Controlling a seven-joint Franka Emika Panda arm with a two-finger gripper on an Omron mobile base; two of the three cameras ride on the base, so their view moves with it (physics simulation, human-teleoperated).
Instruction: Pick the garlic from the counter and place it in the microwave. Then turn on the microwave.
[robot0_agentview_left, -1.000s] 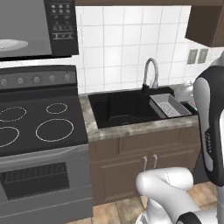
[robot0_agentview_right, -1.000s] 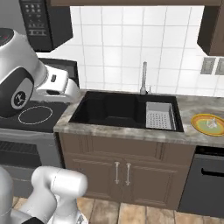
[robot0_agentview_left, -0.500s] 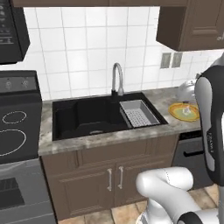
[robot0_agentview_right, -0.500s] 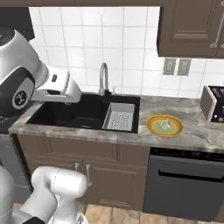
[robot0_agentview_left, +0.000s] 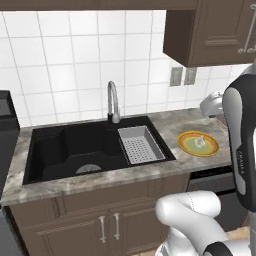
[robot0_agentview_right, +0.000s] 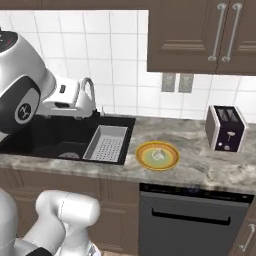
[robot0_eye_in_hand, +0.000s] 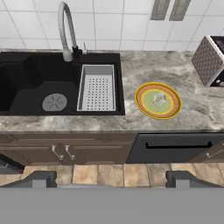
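Base has driven on: stove nearly gone, garlic (robot0_agentview_right: 158, 154) on plate (robot0_agentview_right: 169, 162) centre frame; right view adds toaster (robot0_agentview_right: 226, 128). Gripper (robot0_eye_in_hand: 112, 179) spread.

White square tiles (robot0_agentview_right: 115, 55) run across the back wall, with dark brown upper cabinets (robot0_agentview_right: 200, 35) above a double outlet (robot0_agentview_right: 177, 82). Lower cabinets (robot0_agentview_left: 100, 220) are the same brown wood — the floor's tan tile (robot0_eye_in_hand: 109, 174), and the light's pretty flat.
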